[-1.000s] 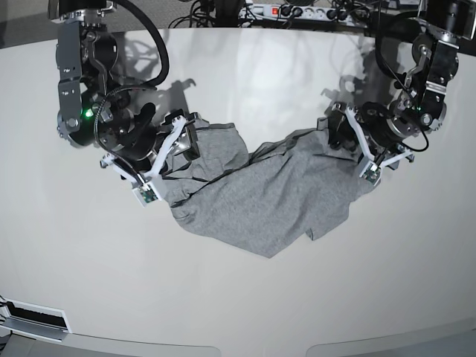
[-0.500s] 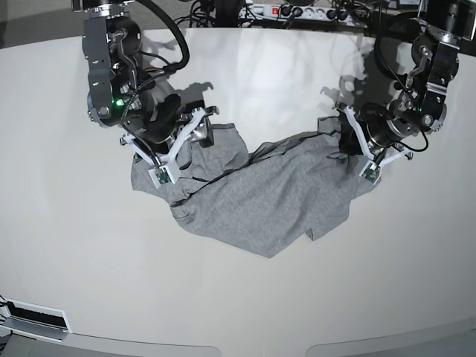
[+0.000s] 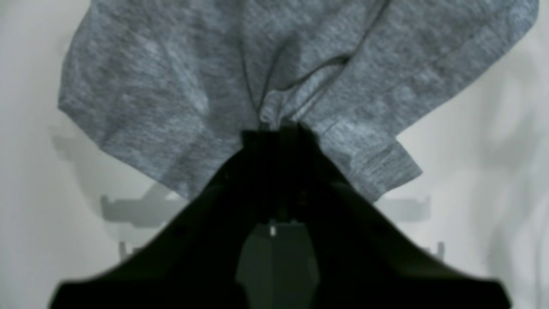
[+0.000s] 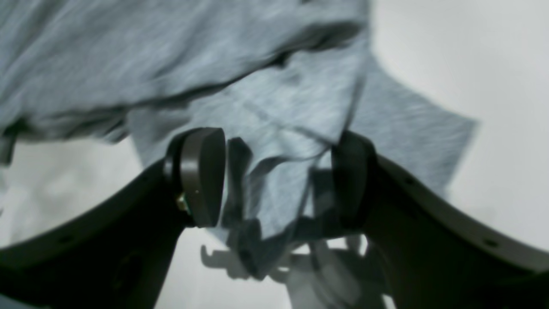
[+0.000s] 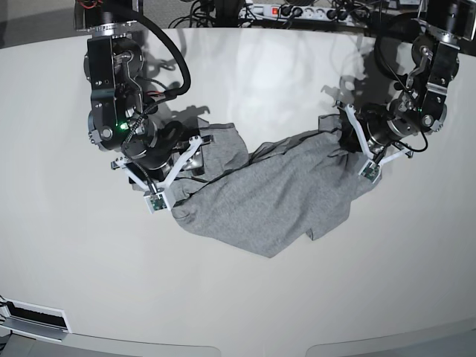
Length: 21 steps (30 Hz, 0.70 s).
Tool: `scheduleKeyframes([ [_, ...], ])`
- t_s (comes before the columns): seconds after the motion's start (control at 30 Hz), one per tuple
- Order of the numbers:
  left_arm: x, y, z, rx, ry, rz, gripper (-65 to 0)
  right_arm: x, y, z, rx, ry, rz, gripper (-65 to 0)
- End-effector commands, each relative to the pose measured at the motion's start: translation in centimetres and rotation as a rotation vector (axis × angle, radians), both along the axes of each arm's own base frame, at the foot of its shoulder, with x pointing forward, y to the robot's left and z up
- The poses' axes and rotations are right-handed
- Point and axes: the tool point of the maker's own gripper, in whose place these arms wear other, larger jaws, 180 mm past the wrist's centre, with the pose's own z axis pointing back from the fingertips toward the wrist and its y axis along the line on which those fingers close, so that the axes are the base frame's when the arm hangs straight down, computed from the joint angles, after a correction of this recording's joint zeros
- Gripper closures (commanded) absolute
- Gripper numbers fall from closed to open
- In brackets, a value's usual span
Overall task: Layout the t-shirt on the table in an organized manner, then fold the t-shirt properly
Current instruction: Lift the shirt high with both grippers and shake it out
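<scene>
The heather-grey t-shirt (image 5: 268,201) lies crumpled on the white table (image 5: 238,297), stretched between my two arms. My left gripper (image 3: 276,133), on the right of the base view (image 5: 348,141), is shut on a bunched fold of the shirt (image 3: 171,86) near a hemmed edge. My right gripper (image 4: 274,171), at the shirt's left end in the base view (image 5: 182,167), stands open. Its fingers (image 4: 201,176) straddle a hanging fold of the shirt (image 4: 279,107) without pinching it. No lettering shows.
Cables and a power strip (image 5: 290,11) run along the table's back edge. A white and black fixture (image 5: 33,321) sits at the near left corner, by the curved front edge.
My left gripper has shut on the shirt's right end. My right arm swung toward the back, then came down again over the shirt's left end, still open.
</scene>
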Motion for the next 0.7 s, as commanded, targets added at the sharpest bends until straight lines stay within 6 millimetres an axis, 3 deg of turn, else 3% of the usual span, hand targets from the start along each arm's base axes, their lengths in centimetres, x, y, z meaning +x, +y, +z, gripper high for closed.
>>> scheduleKeyframes([
  [0.0, 1.1, 0.3, 1.1, 0.001, -0.037, 0.001, 0.0, 1.0, 0.1, 1.2, 0.013, -0.051, -0.002, -40.1],
  [0.07, 1.0, 0.3, 1.0, 0.004, -0.033, 0.001, 0.0, 1.1, -0.1, 0.8, -0.004, -0.050, -0.003, -32.1],
  [0.2, 1.3, 0.4, 1.2, 0.007, -0.038, 0.000, 0.0, 1.6, -1.6, -0.5, -0.123, -0.049, 0.007, 0.0],
  [0.27, 2.1, 0.8, 1.7, 0.030, -0.056, -0.005, 0.0, 2.2, -2.7, -0.4, -0.171, -0.056, 0.010, 0.0],
  [0.37, 3.9, 2.5, 3.4, 0.095, -0.081, -0.011, 0.0, 3.9, -4.5, 1.8, -0.226, -0.107, 0.007, 0.0],
  [0.53, 5.5, 5.3, 8.4, 0.252, -0.139, -0.072, 0.0, 5.5, -8.5, 10.5, -0.371, -0.319, 0.020, 0.0],
  [0.67, 6.4, 6.8, 13.1, 0.360, -0.232, -0.146, 0.0, 5.5, -11.9, 14.4, -0.521, -0.415, 0.064, 0.0],
])
